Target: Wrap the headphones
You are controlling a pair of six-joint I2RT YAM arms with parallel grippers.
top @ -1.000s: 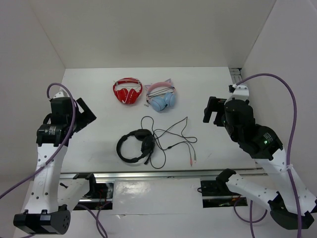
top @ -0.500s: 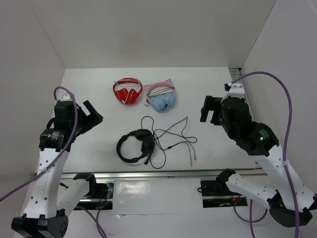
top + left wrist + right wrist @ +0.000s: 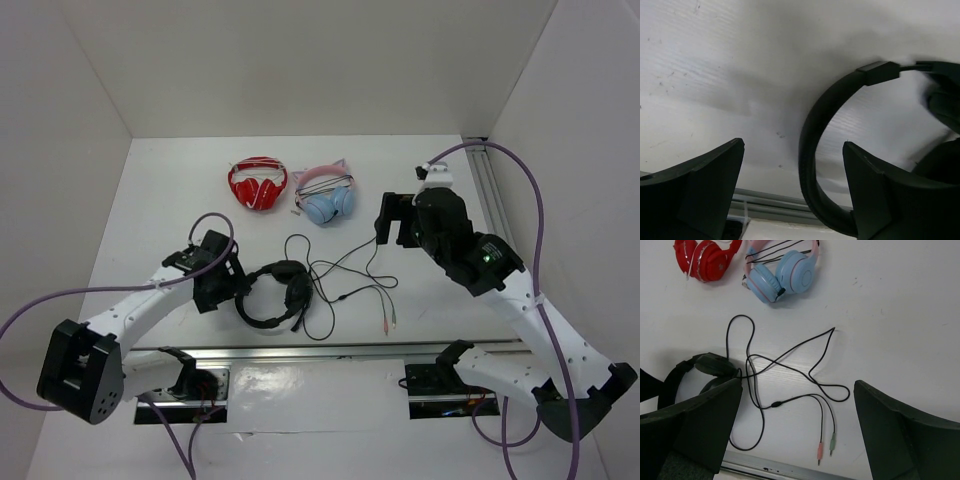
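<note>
The black headphones (image 3: 270, 295) lie on the white table near the front edge. Their thin black cable (image 3: 345, 270) sprawls loose to the right and ends in a pink and a green plug (image 3: 388, 320). My left gripper (image 3: 232, 288) is open and low at the headset's left side. In the left wrist view the headband (image 3: 810, 145) stands between the spread fingers of the left gripper (image 3: 792, 167), nearer the right one, not clamped. My right gripper (image 3: 392, 225) is open above the cable's right part. The right wrist view shows the cable (image 3: 790, 367), the plugs (image 3: 825, 447) and the headset (image 3: 700, 370) below the right gripper (image 3: 797, 410).
Red-and-white headphones (image 3: 257, 184) and light-blue and pink cat-ear headphones (image 3: 326, 195) sit at the back middle; both also show in the right wrist view (image 3: 705, 257) (image 3: 782, 275). A metal rail (image 3: 330, 350) runs along the table's front edge. White walls enclose three sides.
My left arm has swung down and right from the left wall to the headband. My right arm has moved left toward the cable. The headset and cable have not moved.
</note>
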